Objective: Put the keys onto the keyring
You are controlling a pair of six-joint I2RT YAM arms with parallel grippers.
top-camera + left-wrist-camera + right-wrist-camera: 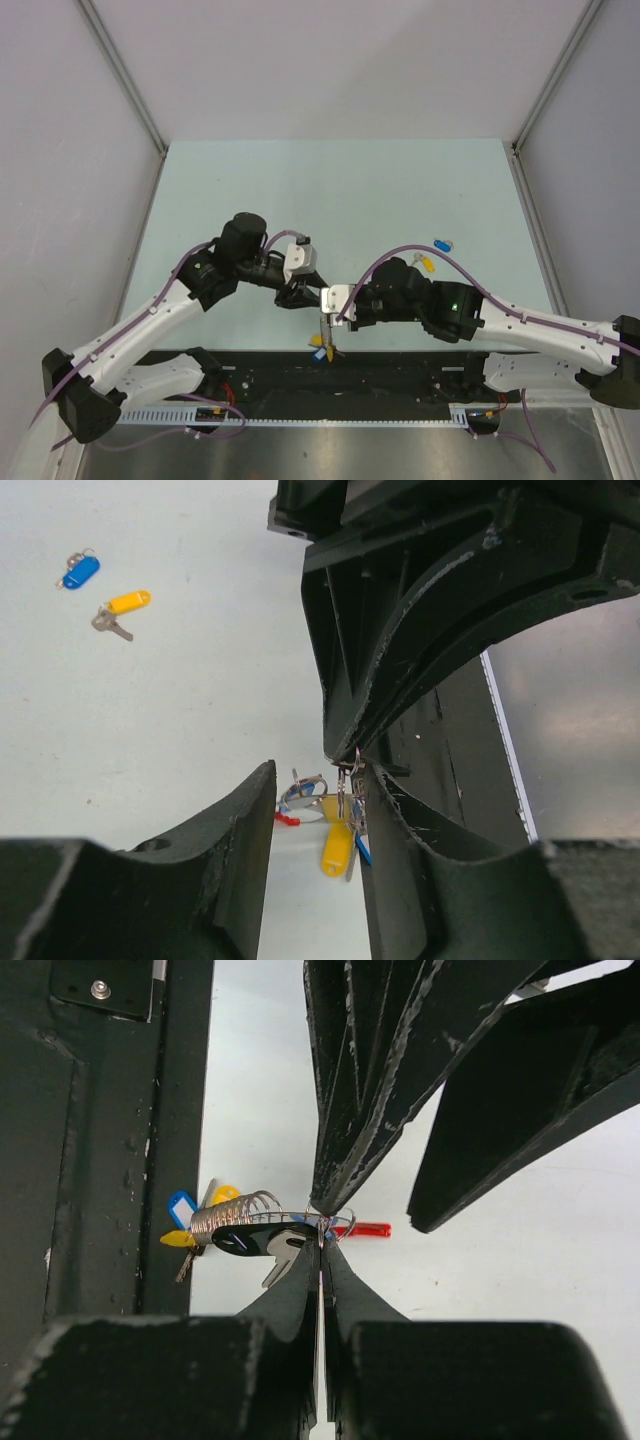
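Reaching over the middle of the near edge, the left gripper [318, 780] has its fingers [235, 860] apart, one right against the keyring [240, 1212]. The right gripper [322, 1245] pinches the ring's thin wire tight. A key with a black tag [248, 1241] hangs from it.

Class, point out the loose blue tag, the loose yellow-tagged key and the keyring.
blue tag [78, 572]: left wrist view, middle of tag.
yellow-tagged key [130, 602]: left wrist view, yellow tag.
keyring [368, 1230]: right wrist view, silver wire.
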